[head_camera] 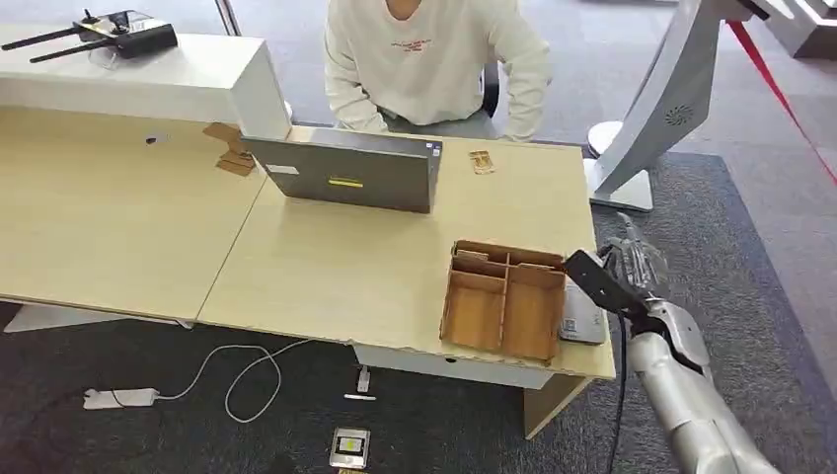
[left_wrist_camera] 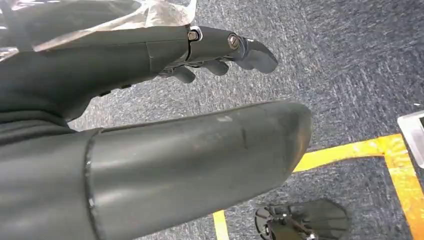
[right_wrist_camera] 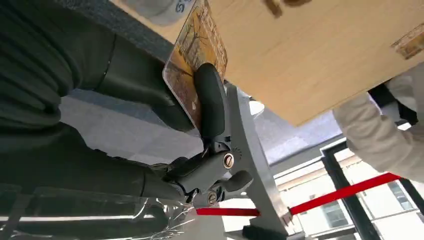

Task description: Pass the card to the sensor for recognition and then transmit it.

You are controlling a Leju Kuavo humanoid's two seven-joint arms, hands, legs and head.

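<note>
1. The right hand is pinching the card between its thumb and a dark finger, holding it just off the surface's right edge, beside a flat grey sensor pad lying at the near right corner.
2. The left hand is hanging over the carpet with its fingers stretched out, slightly apart and holding nothing.
3. A wooden compartment tray is sitting on the light wood surface next to the pad, near the front edge.
4. A grey laptop is standing open towards the far edge, its back facing the robot; a person in a cream sweatshirt is sitting behind it.
5. A white raised block at the far left corner is carrying a black device with antennas.
6. Grey carpet is covering the floor; a white cable and adapter are lying under the surface, and a red barrier ribbon is crossing the right side of the room.
</note>
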